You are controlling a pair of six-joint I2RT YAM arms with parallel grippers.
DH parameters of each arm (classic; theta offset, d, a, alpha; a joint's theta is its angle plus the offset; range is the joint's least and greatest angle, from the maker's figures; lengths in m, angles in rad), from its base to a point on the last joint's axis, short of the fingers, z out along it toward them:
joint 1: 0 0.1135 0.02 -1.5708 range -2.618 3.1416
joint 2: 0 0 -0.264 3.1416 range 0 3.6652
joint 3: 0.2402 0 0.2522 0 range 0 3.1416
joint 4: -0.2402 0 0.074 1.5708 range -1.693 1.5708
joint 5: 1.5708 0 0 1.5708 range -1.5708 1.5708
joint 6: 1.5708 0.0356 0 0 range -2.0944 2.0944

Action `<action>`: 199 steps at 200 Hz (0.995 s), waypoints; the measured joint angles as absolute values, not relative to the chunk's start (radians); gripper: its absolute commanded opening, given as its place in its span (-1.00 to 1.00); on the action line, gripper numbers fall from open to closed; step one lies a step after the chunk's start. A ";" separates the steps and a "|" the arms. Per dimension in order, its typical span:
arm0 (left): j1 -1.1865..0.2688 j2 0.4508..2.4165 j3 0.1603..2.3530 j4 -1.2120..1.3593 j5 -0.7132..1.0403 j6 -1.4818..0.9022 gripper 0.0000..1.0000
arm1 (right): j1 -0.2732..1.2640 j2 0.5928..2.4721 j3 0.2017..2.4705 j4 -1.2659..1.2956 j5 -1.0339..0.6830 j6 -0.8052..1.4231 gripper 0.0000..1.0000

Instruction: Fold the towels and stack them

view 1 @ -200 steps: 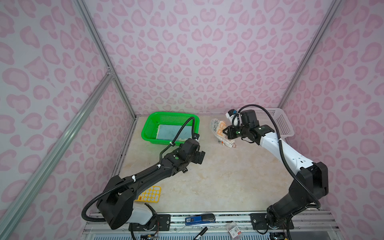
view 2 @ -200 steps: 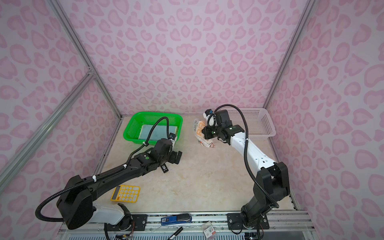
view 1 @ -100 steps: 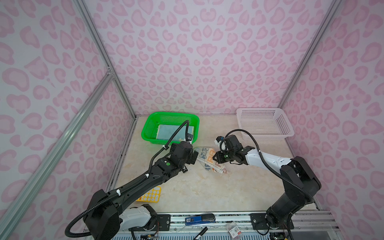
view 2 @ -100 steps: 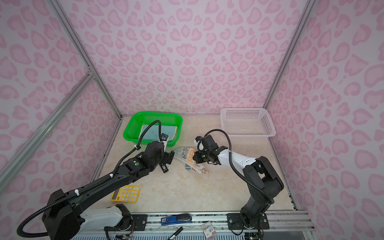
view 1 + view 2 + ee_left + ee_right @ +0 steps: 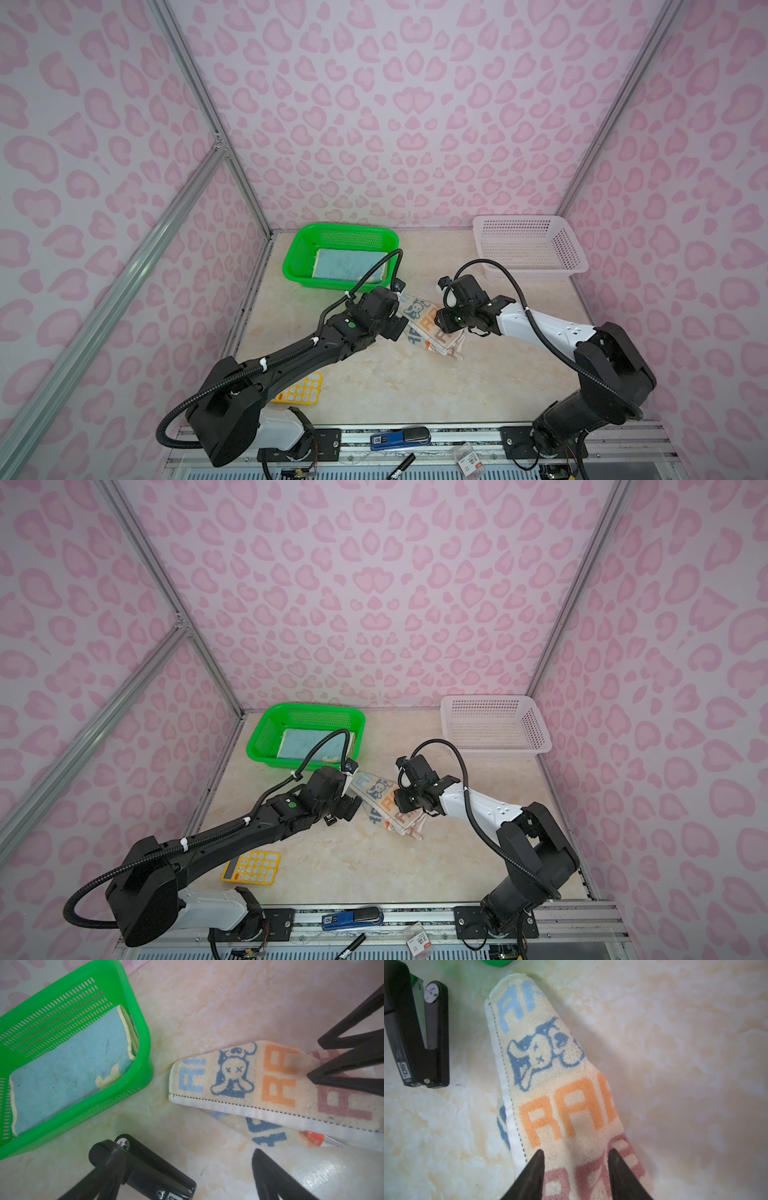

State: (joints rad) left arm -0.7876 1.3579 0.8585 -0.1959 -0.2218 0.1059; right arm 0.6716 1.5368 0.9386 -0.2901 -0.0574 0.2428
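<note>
Folding looks the step in hand: light blue towel (image 5: 349,264) lies in the green basket (image 5: 291,266), left gripper (image 5: 282,1111) hangs wide open over the loosely doubled cream RAB towel (image 5: 419,311) on the table (image 5: 374,386), right gripper (image 5: 575,1153) hovers over it, jaws apart, so next needs a firm edge pinch

My right gripper (image 5: 405,804) hovers over the rumpled cream RAB towel (image 5: 384,800), my left gripper (image 5: 344,810) just beside its other edge, and a light blue towel (image 5: 309,744) lies in the green basket (image 5: 258,739).
</note>
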 measured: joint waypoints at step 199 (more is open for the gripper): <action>-0.735 1.280 0.774 -0.113 -0.234 0.071 0.94 | 0.842 1.571 0.854 -0.377 0.036 0.173 -0.39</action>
State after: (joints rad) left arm -0.7353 1.2797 0.7742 -0.1127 -0.2340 0.0708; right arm 0.8417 1.5715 0.8536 -0.3771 0.0357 0.1734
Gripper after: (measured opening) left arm 0.970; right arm 0.338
